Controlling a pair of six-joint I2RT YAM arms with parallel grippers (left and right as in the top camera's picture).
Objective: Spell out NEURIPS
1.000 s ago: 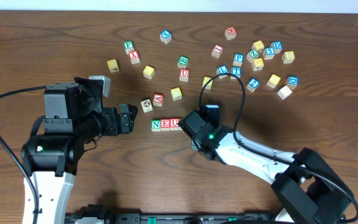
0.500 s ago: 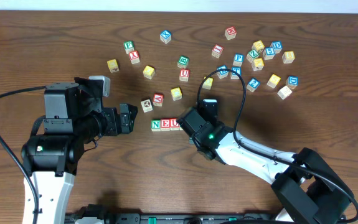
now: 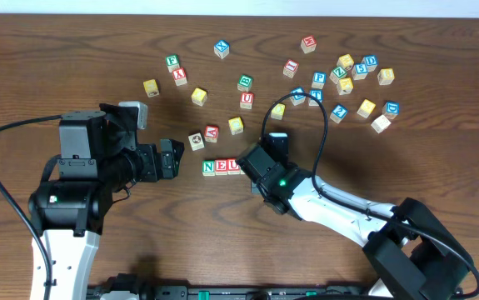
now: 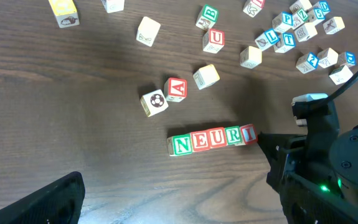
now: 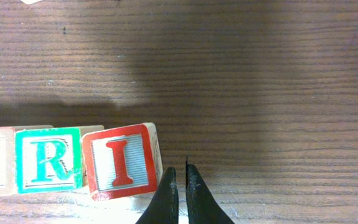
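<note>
The dark brown wooden table (image 5: 259, 74) shows fine straight grain under a low satin sheen. The small wooden cube with the red I (image 5: 119, 160) has pale matt edges and a painted, ribbed face. At its 9 o'clock, the green R cube (image 5: 48, 159) has the same finish. The right gripper (image 5: 180, 169) has smooth, matt black fingers (image 5: 166, 199), apparently plastic.

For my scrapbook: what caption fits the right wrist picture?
Shut right gripper beside the red I block, next to green R.

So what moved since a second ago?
The right end effector, shut, slid a little left toward the red I cube ending the NEURI row. Nothing was grabbed or released. The left end effector, wide open, and the scattered cubes stayed put.
</note>
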